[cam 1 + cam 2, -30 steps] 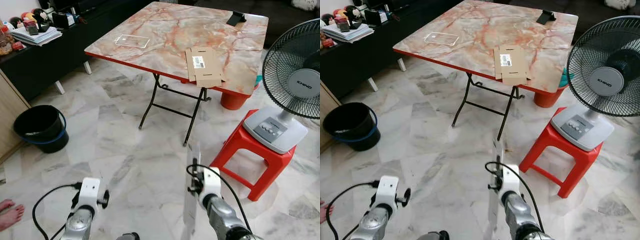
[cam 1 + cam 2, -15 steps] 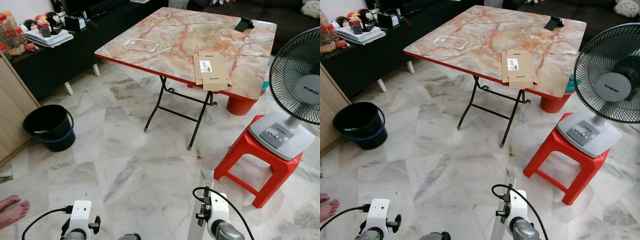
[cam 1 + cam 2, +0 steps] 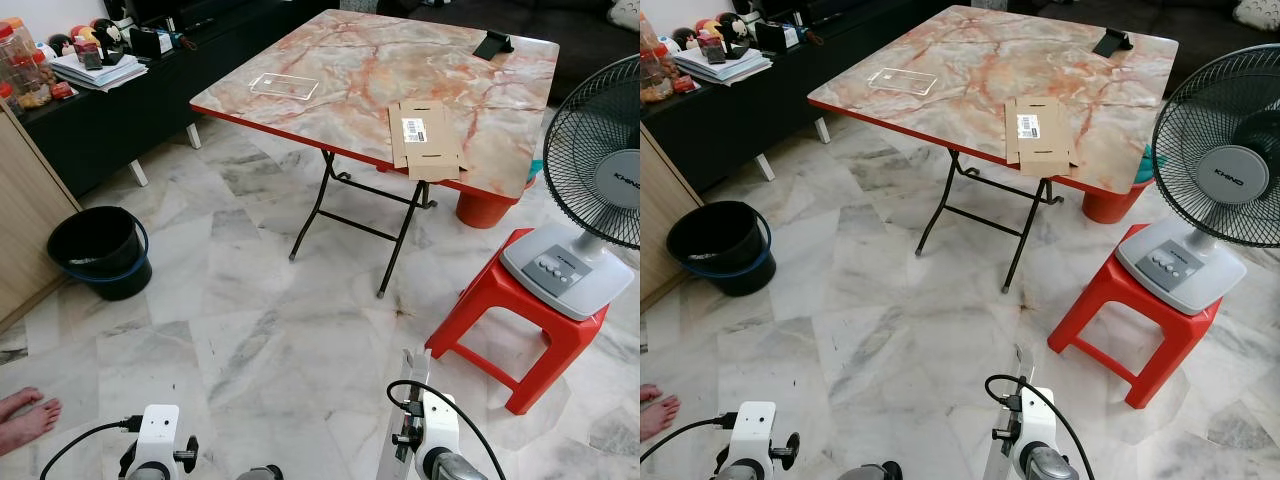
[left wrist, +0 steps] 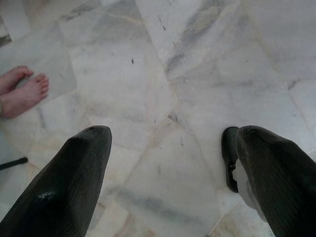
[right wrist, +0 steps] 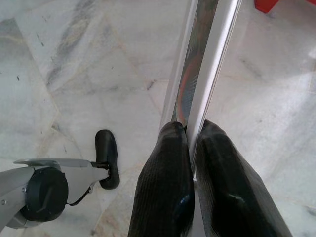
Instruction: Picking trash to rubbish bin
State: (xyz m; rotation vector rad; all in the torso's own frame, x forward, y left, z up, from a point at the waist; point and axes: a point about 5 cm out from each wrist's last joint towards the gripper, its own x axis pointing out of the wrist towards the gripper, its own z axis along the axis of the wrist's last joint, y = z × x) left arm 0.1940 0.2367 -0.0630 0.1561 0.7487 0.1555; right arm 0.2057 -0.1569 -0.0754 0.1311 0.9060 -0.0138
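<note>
My right gripper [image 5: 192, 132] is shut on a thin, flat, clear plastic piece [image 5: 202, 59] that stands on edge above the marble floor; the same piece [image 3: 413, 372] rises from the right wrist at the bottom of the head view. The rubbish bin is a black bucket [image 3: 115, 285] on the floor at the left, far from both grippers. My left gripper [image 4: 170, 134] hangs open over bare floor with nothing between its fingers. Another clear plastic tray [image 3: 284, 87] and a flattened cardboard box [image 3: 425, 138] lie on the marble-patterned table [image 3: 340, 60].
A fan [image 3: 600, 180] sits on a red stool [image 3: 500, 300] to the right, with a red bucket [image 3: 485, 208] behind the table legs. A person's bare foot [image 3: 28, 418] is on the floor at the near left. A wooden cabinet and black shelf line the left wall.
The camera has shifted, so the table sits lower right and both wrists sit lower in the picture. The right gripper still holds the plastic piece; the left stays open.
</note>
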